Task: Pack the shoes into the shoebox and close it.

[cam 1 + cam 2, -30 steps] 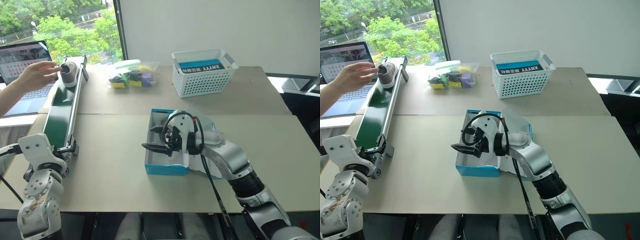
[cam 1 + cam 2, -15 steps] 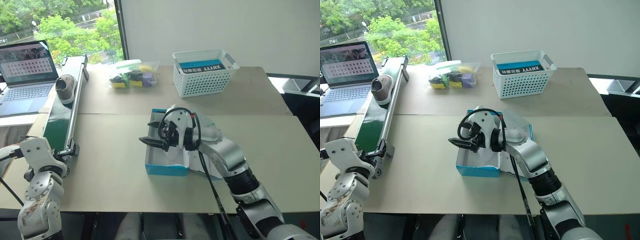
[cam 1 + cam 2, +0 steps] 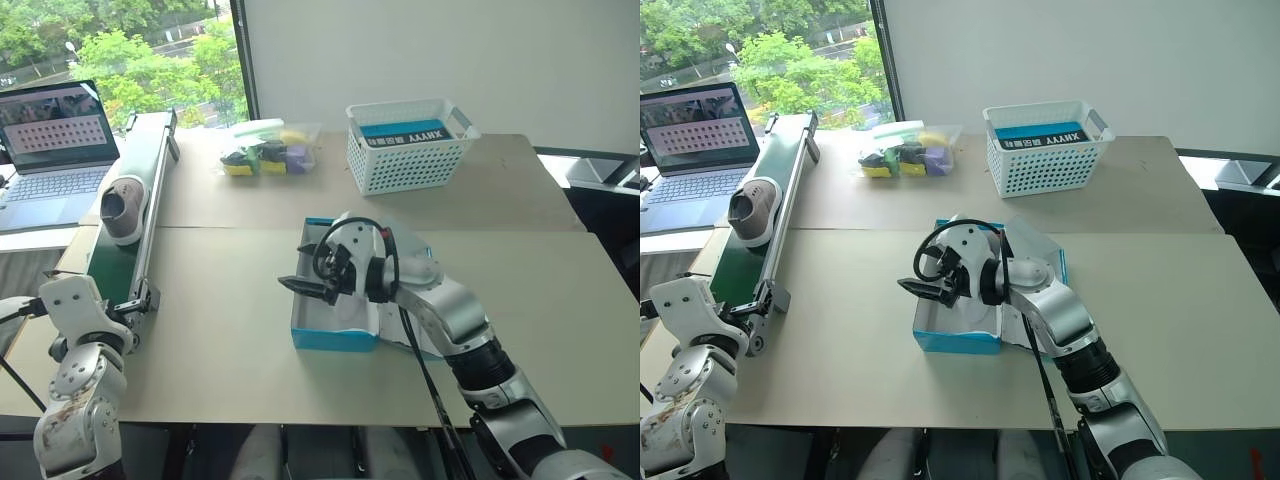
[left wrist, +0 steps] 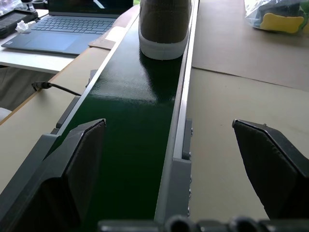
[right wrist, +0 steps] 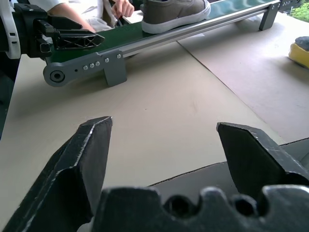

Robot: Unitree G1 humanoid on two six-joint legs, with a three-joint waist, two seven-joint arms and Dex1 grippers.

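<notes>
Cyan shoebox (image 3: 333,338) lies open on the table (image 3: 220,330) just under the right tool (image 3: 303,270) — fingers wide, empty. A shoe (image 4: 164,24) rides the green conveyor (image 4: 128,125) ahead of the wide-open left tool (image 4: 178,169).

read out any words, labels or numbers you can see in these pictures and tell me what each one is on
"XHYYY", or close to it, seen upside down: white letters on the black band of the blue item in the white basket.
Laptop screen: rows of small marks, too small to read.
Blue shoebox: no lettering visible.
Bagged items: no readable print.
</notes>
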